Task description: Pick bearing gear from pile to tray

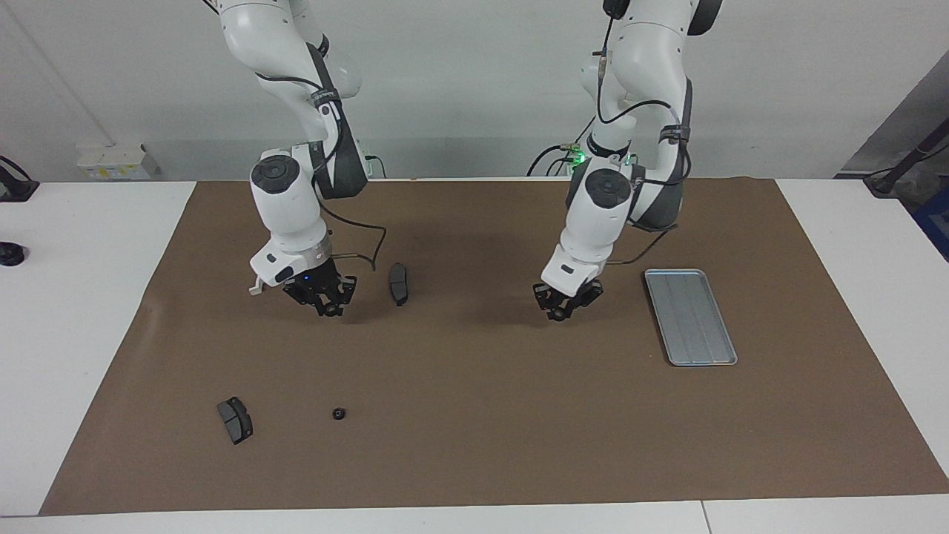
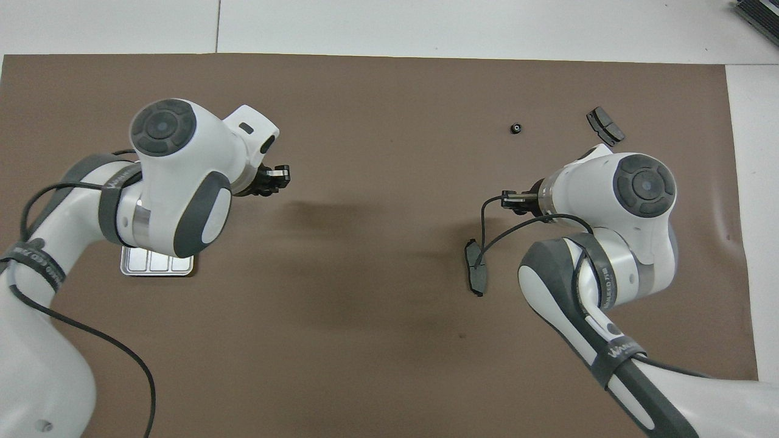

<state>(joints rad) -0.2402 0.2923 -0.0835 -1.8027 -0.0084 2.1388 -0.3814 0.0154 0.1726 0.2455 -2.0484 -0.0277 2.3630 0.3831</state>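
Tray [image 1: 690, 317] lies lengthwise toward the robots.

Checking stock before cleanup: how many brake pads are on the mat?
2: one brake pad lies between the arms, nearer the robots; the other brake pad lies farther out, beside the small gear. Arms might hide more.

Open mat through the middle, clutter mostly at the right arm's end

You have bare brown mat [image 1: 474, 415] between the tray [image 1: 690, 317] and the brake pad [image 1: 399, 283]; the left gripper [image 1: 563, 308] hangs over it. A second brake pad [image 1: 235, 420] and a small black gear [image 1: 338, 413] lie a little apart, farther out, with the right gripper [image 1: 323, 300] overhead nearby.
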